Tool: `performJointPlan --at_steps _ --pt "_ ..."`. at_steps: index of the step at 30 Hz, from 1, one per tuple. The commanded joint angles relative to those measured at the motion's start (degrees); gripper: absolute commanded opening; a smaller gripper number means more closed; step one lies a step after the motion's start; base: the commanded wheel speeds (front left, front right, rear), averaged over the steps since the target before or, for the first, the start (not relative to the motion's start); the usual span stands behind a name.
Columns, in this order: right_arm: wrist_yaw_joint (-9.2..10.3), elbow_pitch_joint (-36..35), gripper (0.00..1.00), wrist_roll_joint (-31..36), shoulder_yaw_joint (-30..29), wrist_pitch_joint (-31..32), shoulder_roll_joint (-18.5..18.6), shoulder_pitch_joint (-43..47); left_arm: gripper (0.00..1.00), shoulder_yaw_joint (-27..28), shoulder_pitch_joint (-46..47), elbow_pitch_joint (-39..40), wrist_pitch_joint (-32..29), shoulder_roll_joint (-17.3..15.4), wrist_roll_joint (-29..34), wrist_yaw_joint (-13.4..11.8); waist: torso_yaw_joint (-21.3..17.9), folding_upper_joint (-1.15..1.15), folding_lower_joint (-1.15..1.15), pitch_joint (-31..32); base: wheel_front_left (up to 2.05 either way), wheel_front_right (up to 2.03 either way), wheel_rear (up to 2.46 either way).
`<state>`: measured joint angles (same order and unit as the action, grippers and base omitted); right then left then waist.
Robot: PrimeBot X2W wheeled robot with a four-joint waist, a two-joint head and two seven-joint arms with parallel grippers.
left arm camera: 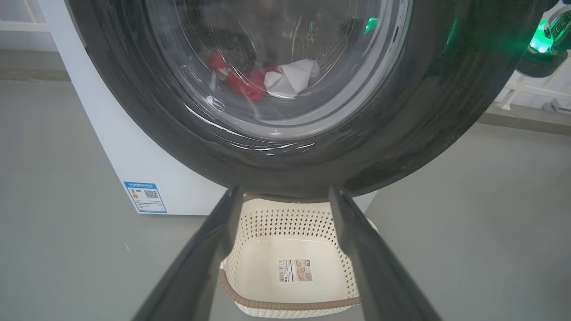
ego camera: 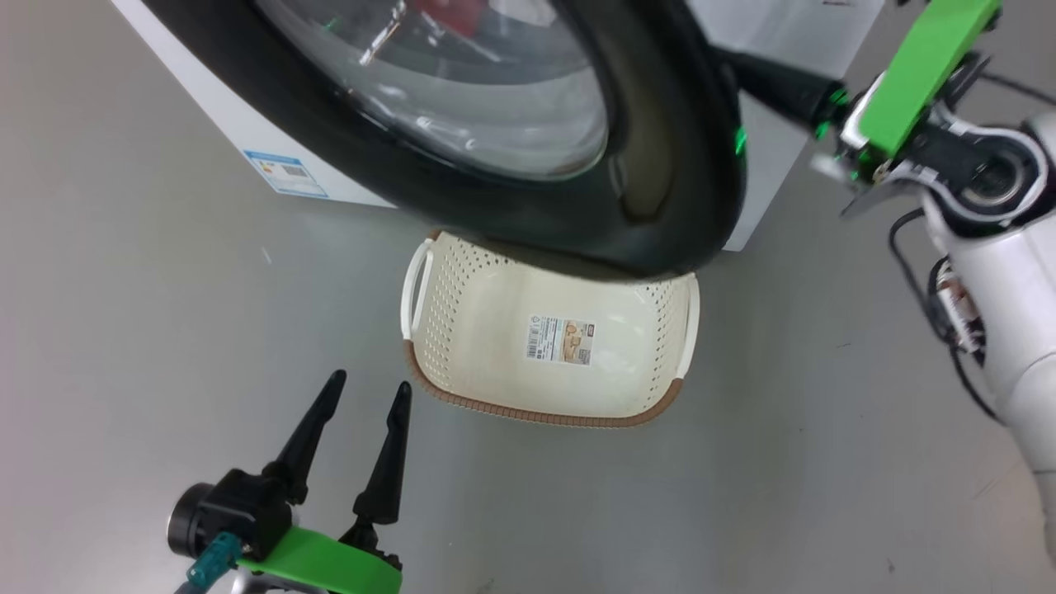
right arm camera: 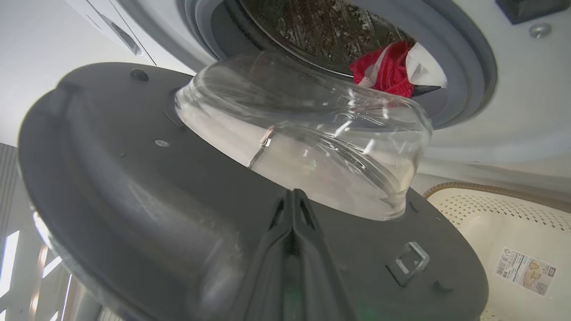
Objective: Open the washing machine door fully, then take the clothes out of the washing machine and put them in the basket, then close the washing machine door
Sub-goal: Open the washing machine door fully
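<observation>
The washing machine door [ego camera: 660,165] stands partly open, its black rim hanging over the basket [ego camera: 627,379] on the floor. My left gripper [ego camera: 370,384] is open and empty, low and left of the basket, pointing at the door [left arm camera: 401,133]. Through the glass I see the clothes [left arm camera: 243,84], red with a white piece. My right gripper [right arm camera: 292,196] is shut, its joined tips against the door's grey inner face [right arm camera: 134,187] just below the glass bowl [right arm camera: 303,133]. The clothes [right arm camera: 386,69] lie at the drum's mouth inside the washing machine [right arm camera: 526,89].
The white washing machine [ego camera: 239,124] carries a blue label [ego camera: 289,173] at its lower corner. My right forearm [ego camera: 1015,289] and its cables stand at the right. Grey floor [ego camera: 825,462] spreads around the basket. A metal latch hook [right arm camera: 410,263] sits on the door's inner face.
</observation>
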<state>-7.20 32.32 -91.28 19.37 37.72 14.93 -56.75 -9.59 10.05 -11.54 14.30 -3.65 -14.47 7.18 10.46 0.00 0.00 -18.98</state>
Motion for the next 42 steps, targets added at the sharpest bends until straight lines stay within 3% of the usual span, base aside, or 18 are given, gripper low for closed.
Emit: performJointPlan --at_steps 1,24,37,38,39,41,42 --pt "-0.29 -2.57 0.00 -0.40 0.84 0.50 -1.66 1.79 1.00 2.05 -0.56 1.30 0.70 -0.69 0.61 0.31 -0.31 0.00 0.00 0.59 0.00 0.00 0.00" --pt "-0.29 -12.56 0.00 -2.07 5.37 4.70 -4.84 14.83 1.00 3.43 -4.25 1.92 0.70 0.03 1.65 0.31 -0.20 0.00 0.00 5.77 0.00 0.00 0.00" --pt "-0.29 -13.75 0.01 0.68 3.80 -0.01 -5.05 17.00 1.00 3.41 -4.75 2.18 0.70 0.36 1.94 0.31 -0.55 0.00 0.00 7.26 0.00 0.00 0.00" --pt "-0.29 -13.78 0.24 0.98 3.53 -0.64 -4.91 17.23 1.00 3.32 -4.72 2.18 0.70 0.37 1.93 0.31 -0.64 0.00 0.00 7.35 0.00 0.00 0.00" --pt "-0.29 -13.92 0.38 1.52 3.21 -1.52 -4.64 17.43 1.00 3.25 -4.68 2.18 0.70 0.37 1.92 0.31 -0.75 0.00 0.00 7.42 0.00 0.00 0.00" --pt "-0.29 -13.96 0.57 2.41 2.67 -3.16 -4.15 18.01 1.00 3.22 -4.66 2.17 0.70 0.38 1.89 0.31 -1.02 0.00 0.00 7.68 0.00 0.00 0.00" --pt "-0.29 -14.02 0.73 2.96 2.55 -3.85 -3.78 18.37 1.00 3.22 -4.70 2.16 0.70 0.38 1.87 0.31 -1.16 0.00 0.00 7.81 0.00 0.00 0.00"
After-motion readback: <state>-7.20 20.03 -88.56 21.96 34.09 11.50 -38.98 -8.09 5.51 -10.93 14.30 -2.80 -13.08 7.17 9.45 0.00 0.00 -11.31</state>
